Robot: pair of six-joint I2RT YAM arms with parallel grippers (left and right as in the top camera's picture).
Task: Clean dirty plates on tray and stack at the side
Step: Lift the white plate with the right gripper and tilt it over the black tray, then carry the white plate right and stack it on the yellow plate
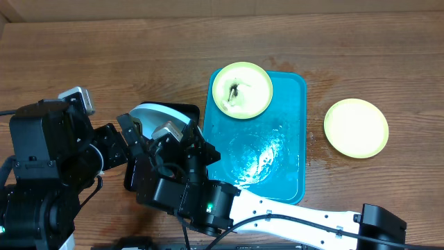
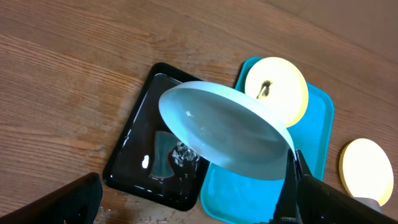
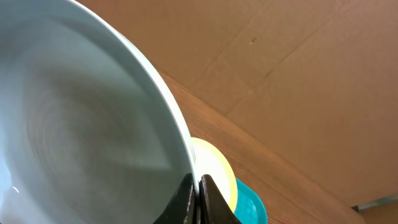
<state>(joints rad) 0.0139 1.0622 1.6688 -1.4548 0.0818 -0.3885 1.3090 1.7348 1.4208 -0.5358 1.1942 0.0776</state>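
**One plate set aside, one in hand, one left to clean**

The right fingers (image 3: 184, 200) are pinched tight on the rim of the light blue plate (image 2: 224, 134), gripping it at its edge so that it hangs tilted above the black tray (image 2: 134, 155). That smaller tray sits just left of the turquoise tray (image 1: 288, 118) and holds a shallow film of what looks like water. The left fingers (image 2: 68, 202) are spread wide with nothing between them, hovering over the same spot with the blue plate below.

The blue plate's face looks free of brown marks from the left wrist view, though it glistens, so its cleaning seems to be under way or close to done. It is not yet at the side.

Farther out, a yellow-green plate with a dark smear (image 1: 241, 89) lies at the far left corner of the turquoise tray, apparently untouched. The rest of that tray is bare and wet.

To the right, off the tray and on the tabletop (image 1: 104, 55), lies a second yellow-green plate (image 1: 356, 128) with no visible marks. It reads as the one finished piece and the base of the stack.

By this judgement about a third of the work is done: the blue plate has to go on top of the clean one, then the smeared plate needs cleaning and stacking
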